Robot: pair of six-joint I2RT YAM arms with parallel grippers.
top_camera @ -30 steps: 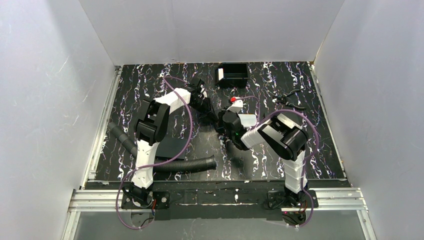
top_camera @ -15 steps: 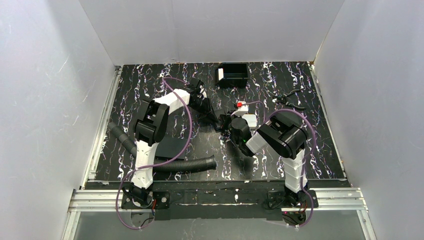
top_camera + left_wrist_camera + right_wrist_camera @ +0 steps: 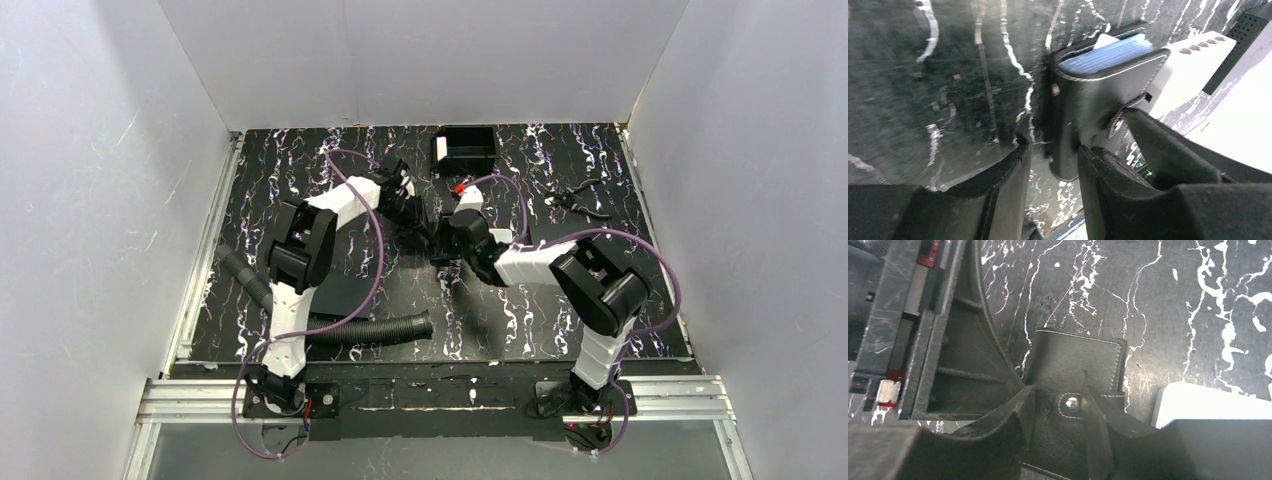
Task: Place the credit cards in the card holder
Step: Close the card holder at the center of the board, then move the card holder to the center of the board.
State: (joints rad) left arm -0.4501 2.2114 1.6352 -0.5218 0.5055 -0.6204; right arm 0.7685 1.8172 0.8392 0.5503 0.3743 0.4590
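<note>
The card holder [image 3: 1098, 105] is mid-table between both arms, its long axis running straight out from the left gripper [image 3: 1054, 150]. That gripper's part-open jaws straddle the near end, one finger touching and the other just clear. The blue credit cards [image 3: 1105, 54] sit inside the holder, about level with its open far end; the right gripper [image 3: 1059, 395], jaws apart, straddles the snap stud [image 3: 1071, 402], gripping nothing.

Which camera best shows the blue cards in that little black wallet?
The left wrist view: the credit cards show as blue edges inside the card holder's open end. The right wrist view shows only the holder's stitched outside and snap; overhead, they cannot be made out.
</note>
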